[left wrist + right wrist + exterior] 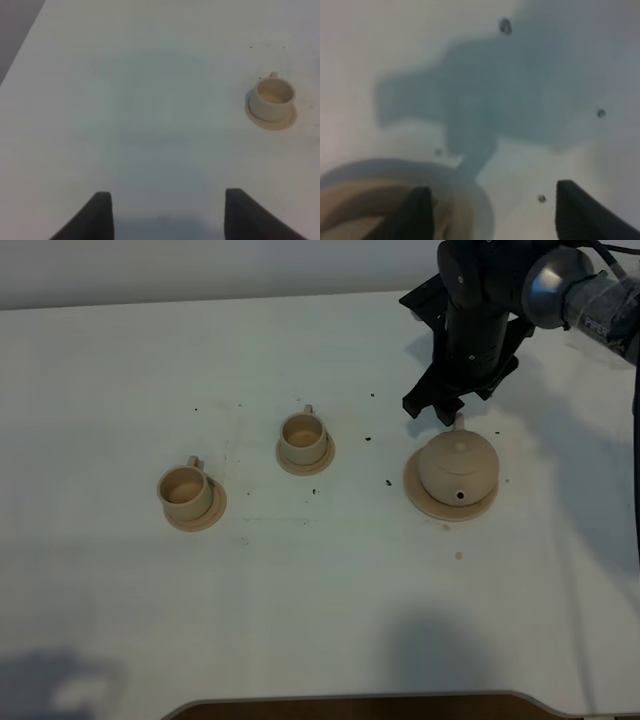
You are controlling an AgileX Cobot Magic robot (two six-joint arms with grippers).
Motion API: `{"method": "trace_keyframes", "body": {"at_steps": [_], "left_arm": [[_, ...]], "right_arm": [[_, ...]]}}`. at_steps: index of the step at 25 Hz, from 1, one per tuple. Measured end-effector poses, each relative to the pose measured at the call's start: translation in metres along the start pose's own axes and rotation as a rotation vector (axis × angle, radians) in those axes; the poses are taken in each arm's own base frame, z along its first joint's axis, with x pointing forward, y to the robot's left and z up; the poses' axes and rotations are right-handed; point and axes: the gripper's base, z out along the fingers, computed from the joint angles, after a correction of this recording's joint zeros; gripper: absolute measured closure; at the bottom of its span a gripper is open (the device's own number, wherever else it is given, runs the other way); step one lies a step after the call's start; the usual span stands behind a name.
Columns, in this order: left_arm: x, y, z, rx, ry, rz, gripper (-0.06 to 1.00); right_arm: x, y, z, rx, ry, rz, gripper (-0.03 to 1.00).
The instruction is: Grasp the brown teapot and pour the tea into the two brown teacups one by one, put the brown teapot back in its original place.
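Surface: white table [120, 370], a few dark specks [388, 482] scattered between the middle teacup and the teapot.
Teapot [458, 465]: upright on the large saucer [447, 510], on the right side of the table in the high view; lid on, spout toward the near edge, loop handle toward the far edge.
Left teacup [185, 490]: upright on its small saucer [198, 519], well apart from the teapot.
Middle teacup [302, 437]: upright on its own small saucer [308, 466], between the left teacup and the teapot, set a little farther back.
Right gripper [445, 405]: hangs just behind the teapot, close above the handle. Jaws stand wide, nothing between them.
Right wrist view: right gripper [495, 215] over bare table and its own shadow; a blurred beige shape at one finger [417, 215] is probably the teapot [360, 210] on its saucer, too soft to say whether finger and pot touch.
Left gripper [167, 217]: out of the high view. Jaws wide apart over bare table, holding nothing.
Left wrist view: one teacup [272, 97] on its saucer [272, 121], well clear of the fingers; which of the two I cannot tell.
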Motion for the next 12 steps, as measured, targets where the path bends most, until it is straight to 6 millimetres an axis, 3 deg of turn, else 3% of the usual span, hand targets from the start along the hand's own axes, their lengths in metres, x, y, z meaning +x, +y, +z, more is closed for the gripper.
{"method": "trace_keyframes", "body": {"at_steps": [12], "left_arm": [[0.000, 0.000, 0.000, 0.000, 0.000, -0.001, 0.45]], "right_arm": [[0.016, -0.026, 0.003, 0.011, 0.114, 0.096, 0.42]]}}
